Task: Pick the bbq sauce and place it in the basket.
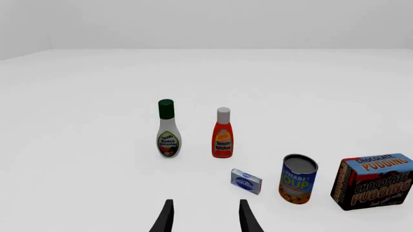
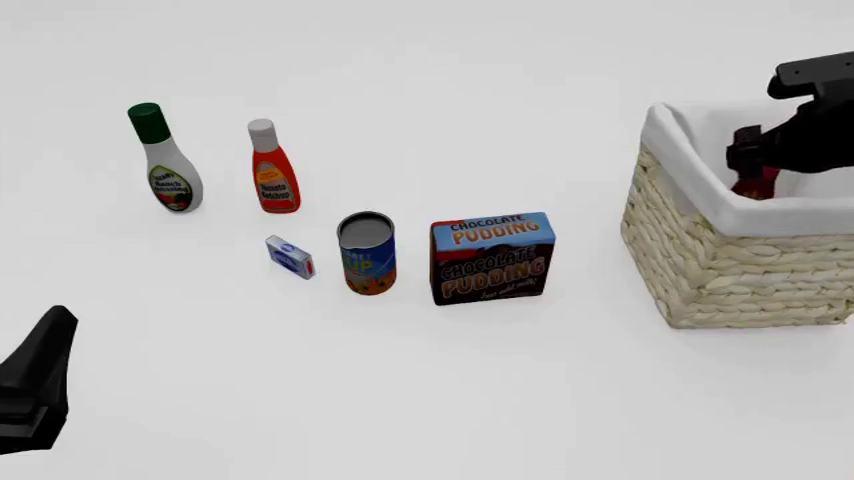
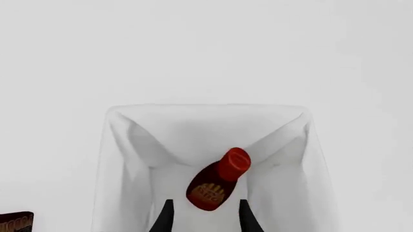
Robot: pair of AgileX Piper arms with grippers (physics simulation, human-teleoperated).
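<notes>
The bbq sauce [image 3: 218, 180], a dark brown-red bottle with a red cap, lies tilted inside the basket [image 3: 193, 126], just ahead of my right gripper [image 3: 206, 205]. The gripper's fingers stand apart on either side of the bottle's base with a gap, so it is open. In the front view the right gripper [image 2: 763, 160] hovers over the wicker basket [image 2: 721, 270] at the right, with the bottle's red part [image 2: 755, 186] showing just under it, behind the white liner. My left gripper [image 1: 206, 205] is open and empty, low at the near left [image 2: 38, 385].
A white ranch bottle with a green cap [image 2: 166, 165] and an orange-red ketchup bottle with a white cap [image 2: 274, 172] stand at the far left. A small blue box [image 2: 290, 257], a soup can [image 2: 367, 252] and a chocolate pudding box [image 2: 491, 257] sit mid-table.
</notes>
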